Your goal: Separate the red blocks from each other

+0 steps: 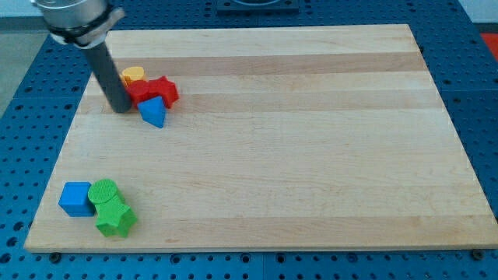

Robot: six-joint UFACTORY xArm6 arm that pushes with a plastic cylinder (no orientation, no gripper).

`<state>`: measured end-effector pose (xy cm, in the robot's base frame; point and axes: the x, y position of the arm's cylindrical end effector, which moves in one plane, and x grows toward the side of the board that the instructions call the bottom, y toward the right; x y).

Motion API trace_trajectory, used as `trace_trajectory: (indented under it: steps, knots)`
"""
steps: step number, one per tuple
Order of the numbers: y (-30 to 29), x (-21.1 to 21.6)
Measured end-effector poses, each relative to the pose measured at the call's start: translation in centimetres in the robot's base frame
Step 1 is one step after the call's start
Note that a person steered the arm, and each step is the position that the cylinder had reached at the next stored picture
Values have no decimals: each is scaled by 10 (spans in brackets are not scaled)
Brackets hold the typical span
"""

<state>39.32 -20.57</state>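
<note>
Two red blocks sit touching near the view's upper left: a red star-shaped block (164,89) and a smaller red block (139,93) to its left. A yellow round block (133,75) touches them at the top and a blue triangular block (154,112) at the bottom. My tip (122,110) stands right at the left side of the smaller red block, close to or touching it. The rod rises up and left from there.
A blue cube (76,198), a green round block (103,191) and a green star-shaped block (115,219) cluster near the view's lower left corner. The wooden board (311,155) lies on a blue perforated table.
</note>
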Motion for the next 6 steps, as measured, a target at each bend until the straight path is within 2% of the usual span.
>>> trace_trajectory:
  steps: [2,4,5,6]
  knots:
    - [111,-28]
    - [96,-16]
    - [76,19]
    - [88,86]
